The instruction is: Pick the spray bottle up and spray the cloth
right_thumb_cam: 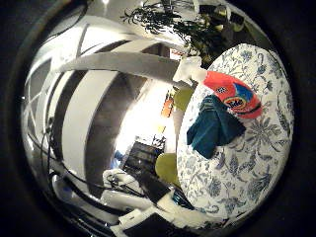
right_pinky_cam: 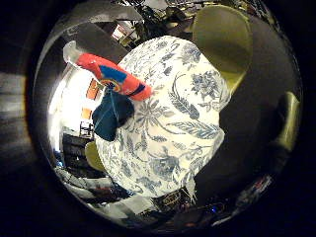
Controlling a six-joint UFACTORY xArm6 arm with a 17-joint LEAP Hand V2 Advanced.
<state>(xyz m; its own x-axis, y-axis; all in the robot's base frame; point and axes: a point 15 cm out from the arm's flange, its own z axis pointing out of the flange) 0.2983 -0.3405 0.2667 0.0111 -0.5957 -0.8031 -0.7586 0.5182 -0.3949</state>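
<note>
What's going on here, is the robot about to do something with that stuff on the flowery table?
Nothing is being handled yet. A red spray bottle stands beside a dark teal cloth on a round table covered in a blue floral tablecloth. The palm cameras see both from a distance, so the hand appears not to have reached them. Picking up the bottle and spraying the cloth are not yet done.

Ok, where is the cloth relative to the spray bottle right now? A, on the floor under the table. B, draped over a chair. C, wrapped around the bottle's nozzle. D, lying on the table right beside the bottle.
D: the dark teal cloth lies crumpled on the floral table, right against the red bottle, which stands upright.
</note>
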